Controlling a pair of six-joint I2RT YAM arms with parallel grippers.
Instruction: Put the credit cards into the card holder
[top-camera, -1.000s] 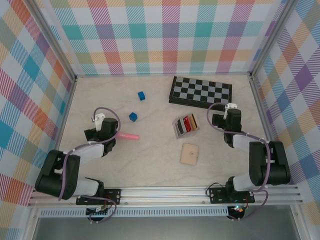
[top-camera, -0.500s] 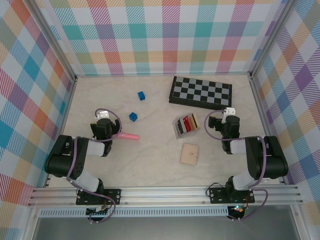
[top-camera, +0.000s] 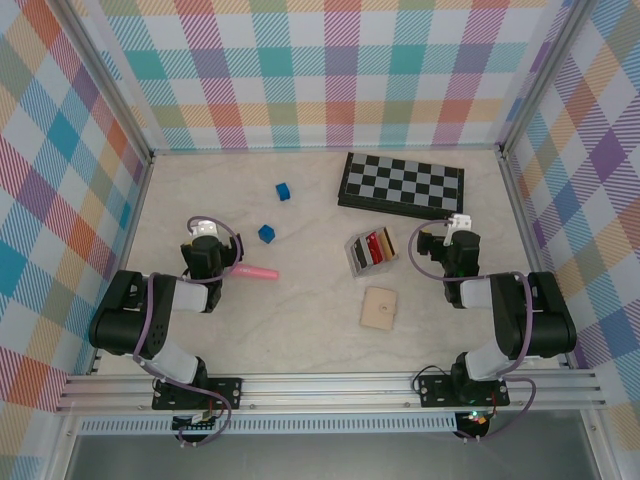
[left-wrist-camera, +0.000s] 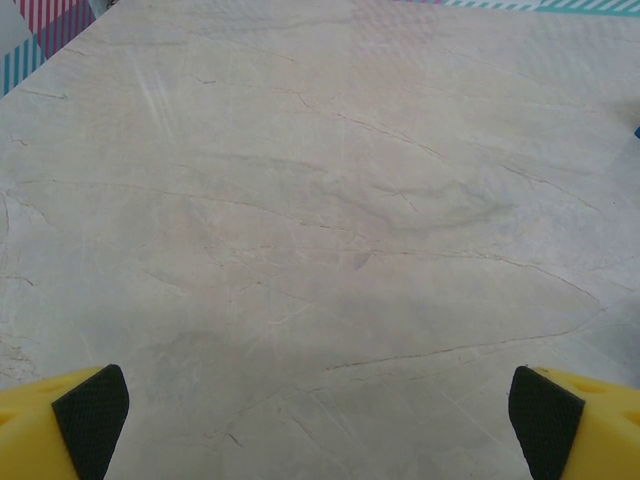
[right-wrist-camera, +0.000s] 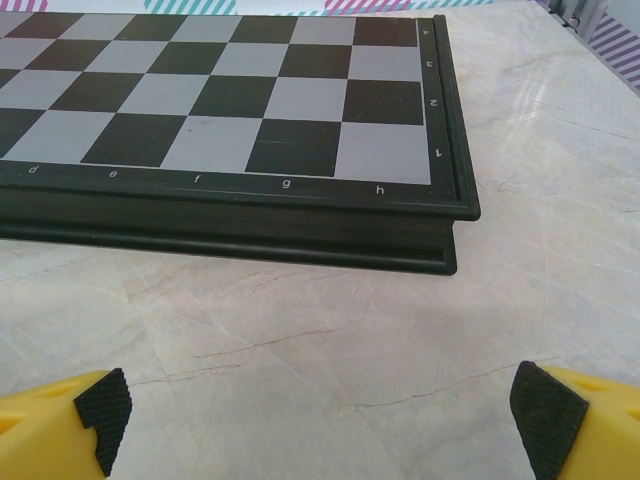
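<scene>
The credit cards (top-camera: 371, 249), red, black and pale, stand side by side in a small clear plastic case at mid-table. The card holder (top-camera: 379, 307), a flat tan wallet, lies folded just in front of that case. My left gripper (top-camera: 204, 238) rests low at the left, far from both; in the left wrist view it (left-wrist-camera: 320, 425) is open over bare table. My right gripper (top-camera: 448, 240) sits right of the case; in the right wrist view it (right-wrist-camera: 320, 415) is open, with nothing between its fingers (right-wrist-camera: 100, 405), facing the chessboard's edge.
A black and grey chessboard (top-camera: 401, 184) lies at the back right, and its near rim (right-wrist-camera: 250, 245) is close ahead of my right gripper. Two blue cubes (top-camera: 283, 190) (top-camera: 266, 233) and a pink stick (top-camera: 258, 271) lie near the left arm. Plaid walls enclose the table.
Over the last second the left gripper shifted a little and turned, the right one barely moving. In the last half second nothing has moved.
</scene>
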